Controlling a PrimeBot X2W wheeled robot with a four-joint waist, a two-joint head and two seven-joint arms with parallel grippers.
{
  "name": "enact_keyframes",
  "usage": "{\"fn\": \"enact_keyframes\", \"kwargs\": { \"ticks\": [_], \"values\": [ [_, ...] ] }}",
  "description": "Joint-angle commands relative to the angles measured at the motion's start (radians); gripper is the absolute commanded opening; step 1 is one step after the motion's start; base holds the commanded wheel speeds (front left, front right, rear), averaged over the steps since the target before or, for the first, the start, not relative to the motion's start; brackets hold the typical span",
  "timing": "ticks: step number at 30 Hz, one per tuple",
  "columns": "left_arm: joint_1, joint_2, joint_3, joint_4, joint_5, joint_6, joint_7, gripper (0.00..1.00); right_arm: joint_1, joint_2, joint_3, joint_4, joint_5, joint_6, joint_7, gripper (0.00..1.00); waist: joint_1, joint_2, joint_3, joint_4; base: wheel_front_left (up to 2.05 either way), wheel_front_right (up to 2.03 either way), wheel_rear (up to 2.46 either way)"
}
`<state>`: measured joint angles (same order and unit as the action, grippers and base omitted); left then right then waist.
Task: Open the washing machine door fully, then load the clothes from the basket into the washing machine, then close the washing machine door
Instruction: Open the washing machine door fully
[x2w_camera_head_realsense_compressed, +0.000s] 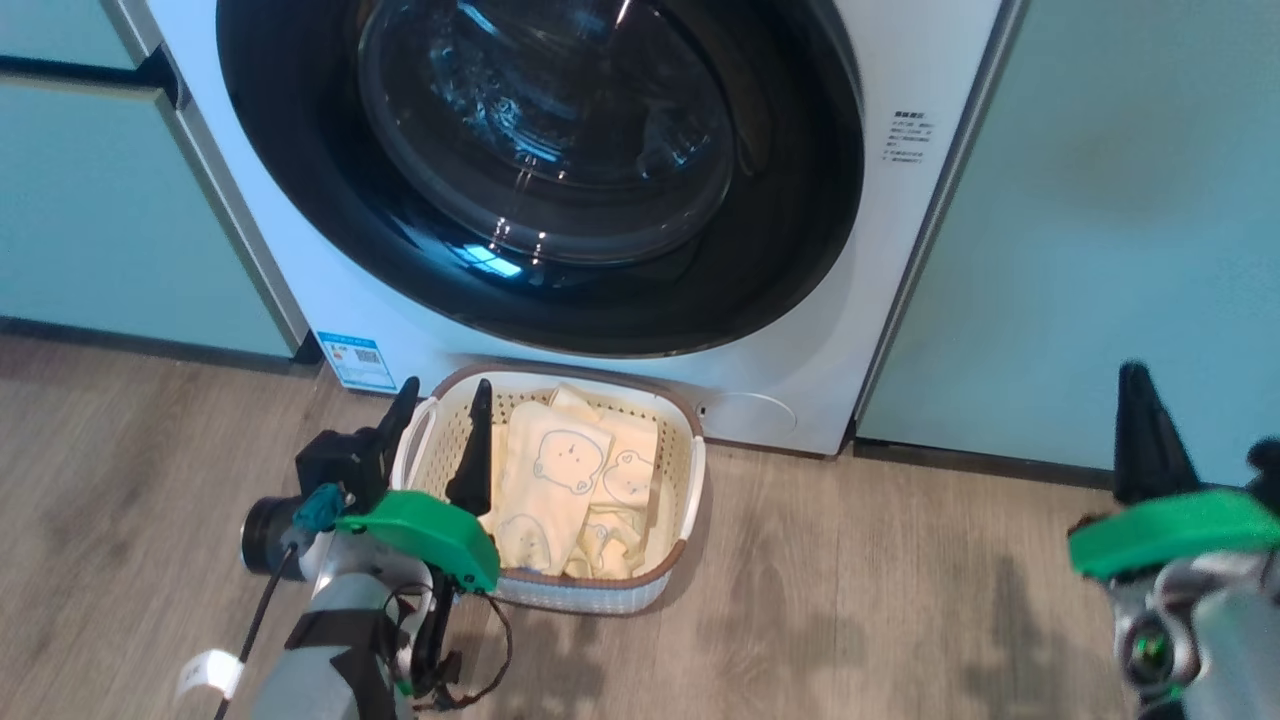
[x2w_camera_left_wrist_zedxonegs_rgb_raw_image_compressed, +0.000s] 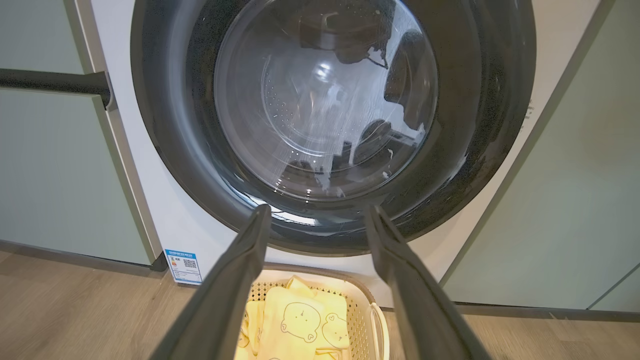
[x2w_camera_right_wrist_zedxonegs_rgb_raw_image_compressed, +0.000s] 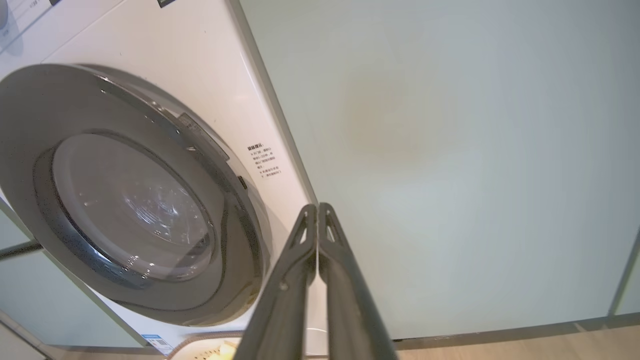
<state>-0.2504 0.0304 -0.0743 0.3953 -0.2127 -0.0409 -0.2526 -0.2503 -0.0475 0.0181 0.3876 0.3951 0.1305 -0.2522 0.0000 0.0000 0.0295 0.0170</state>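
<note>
- Wood-look flooring (x2w_camera_head_realsense_compressed: 850, 600) runs up to pale teal cabinet panels (x2w_camera_head_realsense_compressed: 1120, 200), with the white washing machine (x2w_camera_head_realsense_compressed: 900, 300) set between them.
- Step in hand: the first one, opening. The washing machine door (x2w_camera_head_realsense_compressed: 540, 150) sits flush against the machine's front and nothing is loaded yet.
- The left gripper (x2w_camera_head_realsense_compressed: 445, 392) has its two dark fingers spread wide and holds nothing. The door's glass bowl is straight ahead of its tips.
- The basket (x2w_camera_head_realsense_compressed: 600, 595) stands on the floor just below and beyond those fingers, close against the machine's foot. The clothes (x2w_camera_head_realsense_compressed: 555, 470), pale yellow with bear faces, lie piled inside it.
- The right gripper (x2w_camera_right_wrist_zedxonegs_rgb_raw_image_compressed: 318, 210) has its fingers pressed together on nothing. It faces the teal panel, with the door off to the left of its tips and apart from them.
- A recessed strip (x2w_camera_right_wrist_zedxonegs_rgb_raw_image_compressed: 197, 132) on the door rim nearest that gripper looks like the pull, though I cannot be sure.
- The next move calls for a gripper to reach that edge, hook it and swing the door wide without knocking the basket.
</note>
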Motion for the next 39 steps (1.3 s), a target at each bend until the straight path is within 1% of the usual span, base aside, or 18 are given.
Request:
{"fn": "enact_keyframes", "kwargs": {
  "ticks": [1, 5, 7, 9, 10, 12, 15, 18, 22, 26, 29, 33, 39],
  "values": [
    [-0.055, 0.020, 0.023, -0.031, -0.008, 0.005, -0.009, 1.00, -0.087, -0.029, 0.034, -0.015, 0.044, 0.000, -0.010, 0.00, 0.0000, 0.0000, 0.007, 0.005, 0.00, 0.00, 0.00],
    [-0.060, 0.020, 0.002, -0.031, -0.019, 0.013, -0.009, 1.00, -0.179, -0.071, 0.092, 0.052, 0.216, 0.000, -0.010, 0.00, 0.0000, 0.0000, 0.023, 0.018, 0.00, 0.00, 0.00],
    [-0.064, 0.020, -0.011, -0.031, -0.030, 0.015, -0.009, 1.00, -0.228, -0.092, 0.132, 0.087, 0.338, 0.000, -0.004, 0.00, 0.0000, 0.0000, 0.033, 0.025, 0.00, 0.00, 0.00],
    [-0.067, 0.020, -0.023, -0.032, -0.037, 0.017, -0.009, 1.00, -0.275, -0.114, 0.160, 0.106, 0.474, 0.000, 0.025, 0.00, 0.0000, 0.0000, 0.042, 0.033, 0.00, 0.00, 0.00],
    [-0.067, 0.020, -0.023, -0.032, -0.037, 0.017, -0.009, 1.00, -0.275, -0.114, 0.160, 0.106, 0.474, 0.000, 0.025, 0.00, 0.0000, 0.0000, 0.042, 0.033, 0.00, 0.00, 0.00],
    [-0.071, 0.020, -0.035, -0.032, -0.047, 0.018, -0.009, 1.00, -0.316, -0.136, 0.177, 0.113, 0.604, 0.000, 0.069, 0.00, 0.0000, 0.0000, 0.056, 0.043, 0.00, 0.00, 0.00],
    [-0.079, 0.020, -0.055, -0.036, -0.061, 0.022, -0.009, 1.00, -0.367, -0.172, 0.196, 0.119, 0.765, 0.000, 0.137, 0.00, 0.0000, 0.0000, 0.080, 0.059, 0.00, 0.00, 0.00],
    [-0.089, 0.020, -0.072, -0.040, -0.073, 0.028, -0.009, 1.00, -0.413, -0.203, 0.205, 0.124, 0.895, 0.000, 0.209, 0.00, 0.0000, 0.0000, 0.109, 0.077, 0.00, 0.00, 0.00],
    [-0.111, 0.020, -0.100, -0.050, -0.092, 0.036, -0.009, 1.00, -0.477, -0.236, 0.187, 0.134, 1.038, 0.000, 0.301, 0.00, 0.0000, 0.0000, 0.153, 0.109, 0.00, 0.00, 0.00],
    [-0.123, 0.020, -0.124, -0.057, -0.108, 0.048, -0.009, 1.00, -0.543, -0.253, 0.171, 0.154, 1.134, 0.000, 0.397, 0.00, 0.0000, 0.0000, 0.195, 0.134, 0.00, 0.00, 0.00],
    [-0.133, 0.020, -0.140, -0.062, -0.115, 0.052, -0.009, 1.00, -0.593, -0.258, 0.165, 0.175, 1.176, 0.000, 0.459, 0.00, 0.0000, 0.0000, 0.224, 0.152, 0.00, 0.00, 0.00],
    [-0.146, 0.020, -0.157, -0.068, -0.127, 0.058, -0.009, 1.00, -0.653, -0.253, 0.162, 0.202, 1.207, 0.000, 0.522, 0.00, 0.0000, 0.0000, 0.258, 0.177, 0.00, 0.00, 0.00],
    [-0.162, 0.020, -0.175, -0.079, -0.143, 0.073, -0.009, 1.00, -0.737, -0.240, 0.173, 0.239, 1.208, 0.000, 0.577, 0.00, 0.0000, 0.0000, 0.296, 0.205, 0.00, 0.00, 0.00]
  ]
}}
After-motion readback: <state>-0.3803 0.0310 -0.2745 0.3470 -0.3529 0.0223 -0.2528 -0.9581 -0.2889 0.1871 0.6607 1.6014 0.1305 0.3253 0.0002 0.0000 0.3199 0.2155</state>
